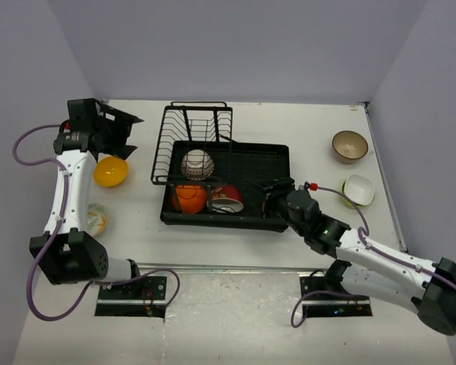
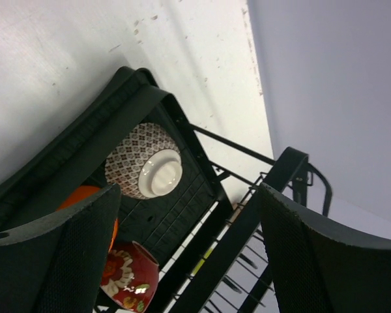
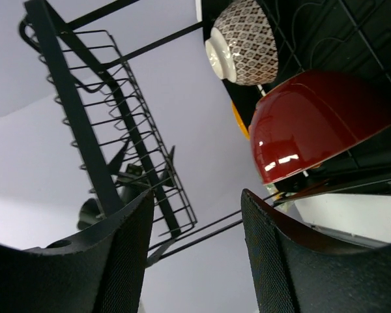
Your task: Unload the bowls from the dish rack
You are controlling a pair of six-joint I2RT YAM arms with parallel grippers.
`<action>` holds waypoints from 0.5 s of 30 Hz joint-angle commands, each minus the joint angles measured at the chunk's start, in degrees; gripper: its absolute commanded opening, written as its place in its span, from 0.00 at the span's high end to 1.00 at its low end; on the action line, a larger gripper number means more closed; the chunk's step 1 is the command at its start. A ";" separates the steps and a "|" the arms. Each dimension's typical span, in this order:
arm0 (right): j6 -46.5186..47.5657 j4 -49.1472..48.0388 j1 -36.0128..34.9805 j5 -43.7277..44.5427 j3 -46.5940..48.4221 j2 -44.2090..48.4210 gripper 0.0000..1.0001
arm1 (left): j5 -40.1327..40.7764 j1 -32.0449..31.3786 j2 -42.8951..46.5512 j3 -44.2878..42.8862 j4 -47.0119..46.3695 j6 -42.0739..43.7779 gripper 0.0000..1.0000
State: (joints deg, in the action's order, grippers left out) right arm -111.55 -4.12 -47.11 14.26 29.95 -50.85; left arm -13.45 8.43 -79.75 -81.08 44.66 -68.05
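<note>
The black dish rack (image 1: 175,129) with its tray (image 1: 277,156) stands mid-table. In the tray lie a white patterned bowl (image 1: 197,163), an orange bowl (image 1: 190,198) and a red bowl (image 1: 226,199). My left gripper (image 1: 125,129) is open and empty, raised left of the rack; its view shows the patterned bowl (image 2: 143,161), the orange bowl (image 2: 85,195) and the red bowl (image 2: 127,277). My right gripper (image 1: 273,190) is open and empty over the tray's right part, just right of the red bowl (image 3: 319,120). The patterned bowl (image 3: 244,42) lies beyond it.
A yellow-orange bowl (image 1: 110,172) and a pale bowl (image 1: 97,218) sit on the table left of the rack. A brown speckled bowl (image 1: 349,146) and a lime green bowl with a white inside (image 1: 359,190) sit at the right. Grey walls enclose the table.
</note>
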 commanded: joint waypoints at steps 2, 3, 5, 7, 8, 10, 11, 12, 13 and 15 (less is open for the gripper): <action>-6.66 -4.49 -6.67 14.29 1.68 -3.64 0.44 | 1.32 -0.16 1.35 -1.01 -6.08 -3.49 0.15; -7.80 -3.36 -8.85 15.87 2.03 -4.60 0.44 | 1.58 -0.16 1.35 -1.19 -6.25 -4.19 0.15; -9.12 -2.39 -10.80 20.18 2.47 -5.40 0.44 | 1.50 -0.25 1.52 -0.23 -8.97 -5.16 0.15; -10.17 -1.07 -13.61 22.99 3.09 -6.54 0.45 | 1.24 -0.17 1.79 0.65 -11.51 -6.91 0.15; -10.44 -0.72 -14.32 25.88 3.35 -6.98 0.46 | 0.71 -0.16 1.79 1.09 -12.57 -7.27 0.15; -11.93 -1.15 -16.43 28.00 3.79 -8.81 0.47 | 0.27 -0.16 1.70 1.89 -14.51 -7.88 0.15; -12.20 -2.72 -17.13 30.54 3.88 -9.61 0.47 | -0.08 -0.16 1.52 2.15 -16.35 -7.80 0.15; -12.20 -2.91 -18.44 31.52 4.32 -10.40 0.47 | -0.17 -0.16 1.52 2.59 -17.32 -7.80 0.15; -14.29 -2.22 -19.15 32.40 4.84 -12.41 0.47 | -0.26 -0.16 1.44 2.77 -18.11 -7.62 0.15; -15.45 -3.08 -21.08 34.77 5.90 -14.35 0.47 | -0.17 -0.16 1.43 3.12 -19.52 -7.36 0.15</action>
State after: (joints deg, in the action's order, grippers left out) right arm -113.80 -5.78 -65.91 39.40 32.86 -62.89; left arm -13.10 8.45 -79.59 -78.56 31.38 -74.46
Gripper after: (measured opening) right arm 0.531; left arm 0.850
